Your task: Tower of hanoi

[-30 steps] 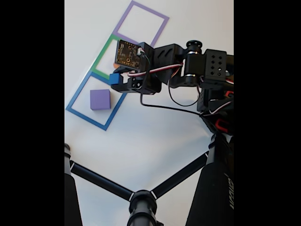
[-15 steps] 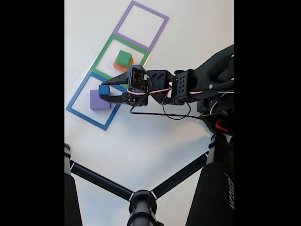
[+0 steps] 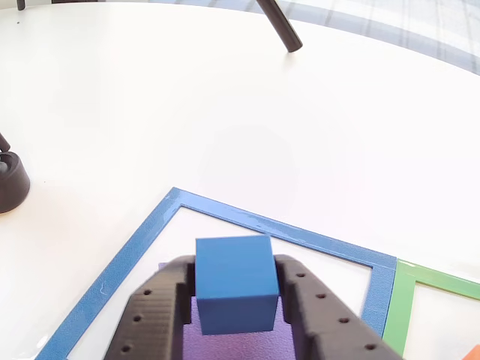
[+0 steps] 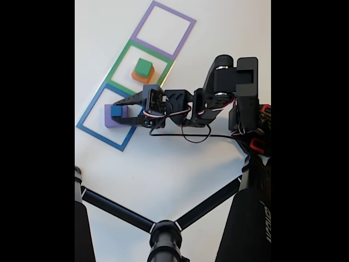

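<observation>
In the fixed view, going from the left: a blue-outlined square (image 4: 90, 128) is taped on the white bench (image 4: 180, 158). Inside it lies a purple block (image 4: 108, 121), and directly over that block sits the small blue cube (image 4: 116, 111), pinched between the two black fingers of the hand (image 4: 115, 112). The other view confirms the pinch: the blue cube (image 3: 235, 283) is clamped on both sides by the hand (image 3: 235, 300), with the purple block (image 3: 247, 341) showing just beneath. Whether the cube already touches the purple block cannot be told.

Further right, the green-outlined square (image 4: 121, 61) holds a green cube (image 4: 143, 67) stacked on an orange block (image 4: 136, 76); the purple-outlined square (image 4: 163, 24) is next in line. The arm (image 4: 218, 98) reaches in from the right.

Risk, as a judgement: if the hand spreads while the cube is off-centre or not seated, the cube may tip off the purple block. A finger dragging on withdrawal could also shift the stack out of its square.
</observation>
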Tool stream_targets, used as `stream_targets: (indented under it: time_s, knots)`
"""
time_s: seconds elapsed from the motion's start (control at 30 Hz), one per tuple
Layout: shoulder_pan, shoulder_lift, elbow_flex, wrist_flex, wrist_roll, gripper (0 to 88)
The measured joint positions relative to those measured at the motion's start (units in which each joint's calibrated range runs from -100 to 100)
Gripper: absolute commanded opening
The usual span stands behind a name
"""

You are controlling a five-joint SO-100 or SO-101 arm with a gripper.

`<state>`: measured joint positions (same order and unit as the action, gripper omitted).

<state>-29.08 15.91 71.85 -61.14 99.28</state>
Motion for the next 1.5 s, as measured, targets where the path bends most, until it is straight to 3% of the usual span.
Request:
stream_targets:
  time_s: [0.13, 0.53, 0.77, 0.93, 1.17, 1.5]
  knots:
    - [0.0, 2.03, -1.33, -0.64, 0.0, 4.7]
    - [0.12, 3.8, -1.59, -1.77, 0.0, 21.7]
    - [0.12, 2.87, -0.8, -1.45, 0.0, 21.3]
    - [1.4, -7.18, 3.36, 4.51, 0.0, 18.6]
    - [3.39, -33.26, 7.53, 24.99, 0.36, 0.2]
    - [10.3, -74.29, -3.98, 86.09, 0.18, 0.1]
